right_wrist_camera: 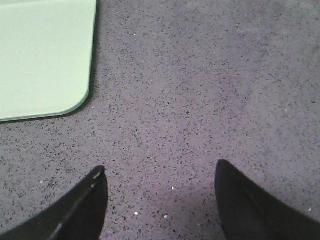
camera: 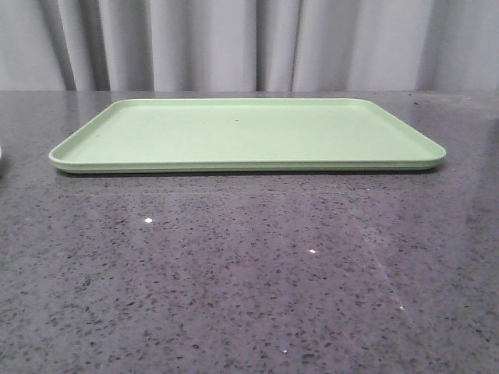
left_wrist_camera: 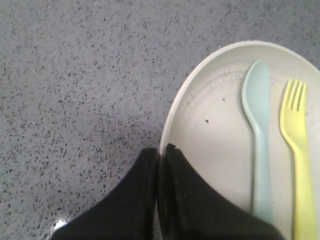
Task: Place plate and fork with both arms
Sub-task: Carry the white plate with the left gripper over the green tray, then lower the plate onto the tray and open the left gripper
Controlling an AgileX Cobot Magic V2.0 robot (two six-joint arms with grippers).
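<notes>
In the left wrist view the pale cream plate [left_wrist_camera: 210, 125] is held up above the speckled grey table. The yellow fork [left_wrist_camera: 299, 150] and a pale blue-grey spoon [left_wrist_camera: 259, 125] lie side by side in it. My left gripper [left_wrist_camera: 161, 152] is shut on the plate's rim, one finger inside the rim and one outside. My right gripper [right_wrist_camera: 160, 172] is open and empty above bare table, beside a corner of the light-green tray [right_wrist_camera: 45, 55]. In the front view neither gripper shows, and only a sliver of the plate [camera: 1, 160] shows at the left edge.
The flat light-green tray [camera: 245, 132] lies across the far middle of the table with nothing on it. Dark speckled tabletop [camera: 249, 273] stretches in front of it. A grey curtain hangs behind.
</notes>
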